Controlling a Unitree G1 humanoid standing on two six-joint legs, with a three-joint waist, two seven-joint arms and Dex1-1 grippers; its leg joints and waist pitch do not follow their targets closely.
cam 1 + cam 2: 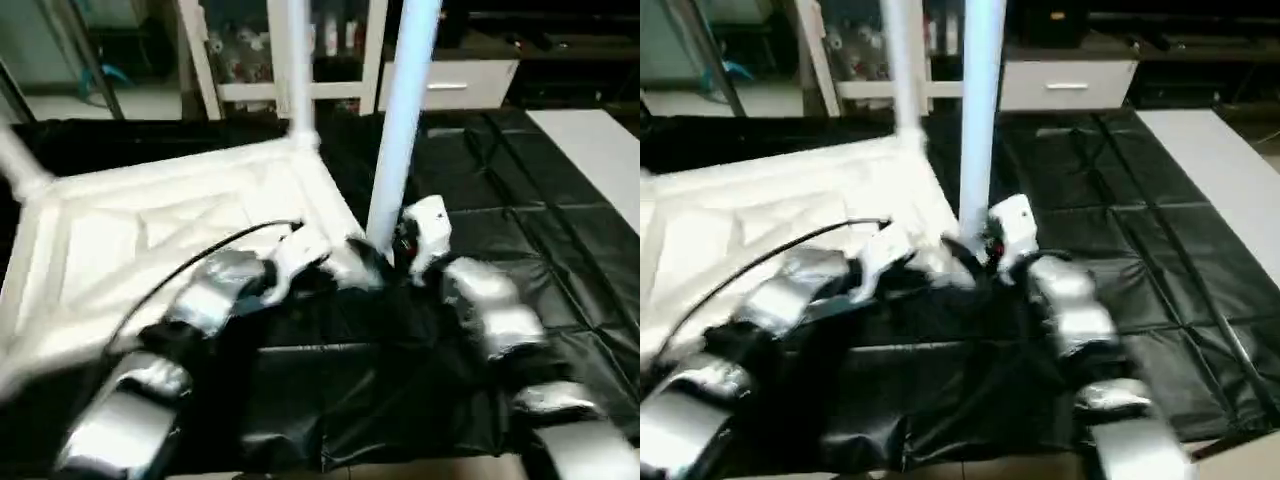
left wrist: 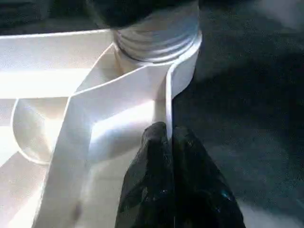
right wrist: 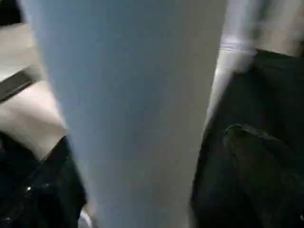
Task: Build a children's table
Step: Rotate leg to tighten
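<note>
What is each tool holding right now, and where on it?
Left tool pinches the tabletop's rim near a corner socket. Right tool grips the upright leg near its bottom.

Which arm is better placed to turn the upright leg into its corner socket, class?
Probably the right. The right gripper is closed around the upright leg near its base, while the left gripper pinches the table top's rim, steadying it.

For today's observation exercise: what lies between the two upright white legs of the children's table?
In the left eye view, only the tabletop's raised rim and black cloth lie between the far leg and the near leg.
</note>
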